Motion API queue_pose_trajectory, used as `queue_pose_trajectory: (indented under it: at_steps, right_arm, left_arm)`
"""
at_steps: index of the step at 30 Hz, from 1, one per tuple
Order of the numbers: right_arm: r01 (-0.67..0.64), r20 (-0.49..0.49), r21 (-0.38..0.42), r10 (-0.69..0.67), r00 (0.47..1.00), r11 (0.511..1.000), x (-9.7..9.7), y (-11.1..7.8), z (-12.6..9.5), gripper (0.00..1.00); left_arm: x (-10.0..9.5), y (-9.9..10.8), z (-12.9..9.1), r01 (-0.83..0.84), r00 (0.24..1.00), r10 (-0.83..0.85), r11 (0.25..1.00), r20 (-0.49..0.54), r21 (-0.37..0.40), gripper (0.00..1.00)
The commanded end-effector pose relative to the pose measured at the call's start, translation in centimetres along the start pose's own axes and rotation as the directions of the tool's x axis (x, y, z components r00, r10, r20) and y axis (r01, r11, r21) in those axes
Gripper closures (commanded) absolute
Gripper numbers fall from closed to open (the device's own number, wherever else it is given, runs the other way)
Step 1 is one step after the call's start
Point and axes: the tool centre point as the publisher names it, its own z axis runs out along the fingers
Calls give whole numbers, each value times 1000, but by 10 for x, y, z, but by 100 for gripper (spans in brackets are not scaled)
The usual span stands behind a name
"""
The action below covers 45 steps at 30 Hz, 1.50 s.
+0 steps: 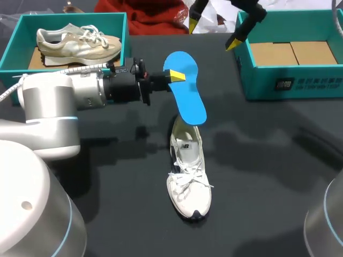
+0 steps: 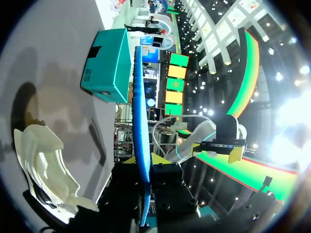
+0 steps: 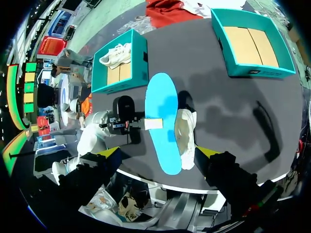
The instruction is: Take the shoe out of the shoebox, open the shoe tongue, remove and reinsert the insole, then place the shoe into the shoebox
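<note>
A blue insole point(image 1: 185, 91) hangs in the air above the heel of a white shoe point(image 1: 189, 176) that lies on the dark table. My left gripper point(image 1: 174, 76) is shut on the insole's edge near its wider end. In the left wrist view the insole point(image 2: 139, 126) shows edge-on between the yellow fingertips point(image 2: 162, 159), with the white shoe point(image 2: 43, 165) below and to the side. My right gripper point(image 1: 213, 31) hovers open and empty high over the table's far side. From the right wrist view, the insole point(image 3: 163, 121) and the shoe point(image 3: 185, 138) lie far below its spread fingers point(image 3: 209, 151).
A teal shoebox point(image 1: 10, 51) at the far left holds a beige shoe point(image 1: 75, 43). A second teal shoebox point(image 1: 292, 83) at the far right shows only its cardboard floor. Red cloth point(image 1: 155, 16) lies at the back edge.
</note>
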Motion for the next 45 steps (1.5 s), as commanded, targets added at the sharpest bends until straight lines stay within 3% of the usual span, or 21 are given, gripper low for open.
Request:
queue_pose_trajectory:
  at_steps: [1, 18, 33, 45]
  right_arm:
    - [-7, -343, 3, 8, 939, 1000, -16, -2, 5, 0]
    - [-81, -536, 34, 87, 840, 996, -47, 1, 28, 0]
    - [-24, -717, -21, 2, 697, 999, -70, -3, 49, 0]
    - [-35, -759, -14, 12, 651, 999, -75, -2, 58, 0]
  left_arm:
    - [0, 0, 1, -1, 1000, 0, 1000, 1, 1, 100]
    - [0, 0, 1, -1, 1000, 0, 1000, 1, 1, 100]
    - [0, 0, 1, -1, 1000, 0, 1000, 1, 1, 100]
    - [0, 0, 1, -1, 1000, 0, 1000, 1, 1, 100]
